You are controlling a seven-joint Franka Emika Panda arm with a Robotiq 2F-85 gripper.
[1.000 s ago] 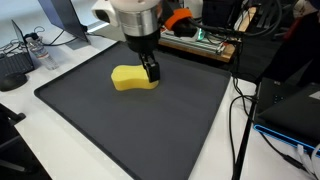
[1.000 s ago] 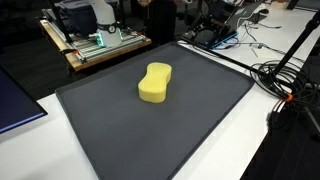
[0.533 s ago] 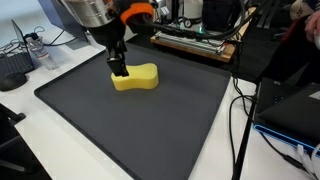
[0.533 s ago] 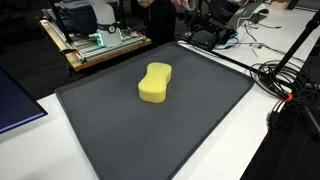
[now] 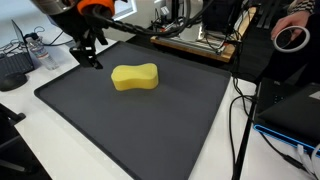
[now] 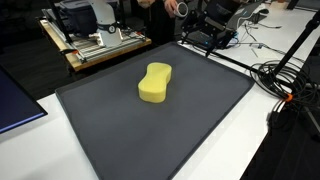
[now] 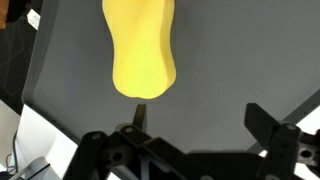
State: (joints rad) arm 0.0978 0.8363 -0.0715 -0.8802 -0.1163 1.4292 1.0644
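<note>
Sponge [image 5: 135, 76] lies on mat [image 5: 150, 125], tool [image 5: 92, 58] beside.

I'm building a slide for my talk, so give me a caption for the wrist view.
Wrist view: a yellow sponge lies on a dark mat, ahead of the open, empty jaws.

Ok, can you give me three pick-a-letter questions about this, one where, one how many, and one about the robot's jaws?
1. Where is the yellow peanut-shaped foam sponge? A on the dark grey flat mat; B on the floor; C in a box.
2. How many sponges lie on the mat? A one; B two; C three.
3. How are the jaws? A shut on the sponge; B open and empty; C shut and empty.
Answers: A, it rests mid-mat; A, only one shows; B, the wrist view shows them spread, apart from the sponge.
</note>
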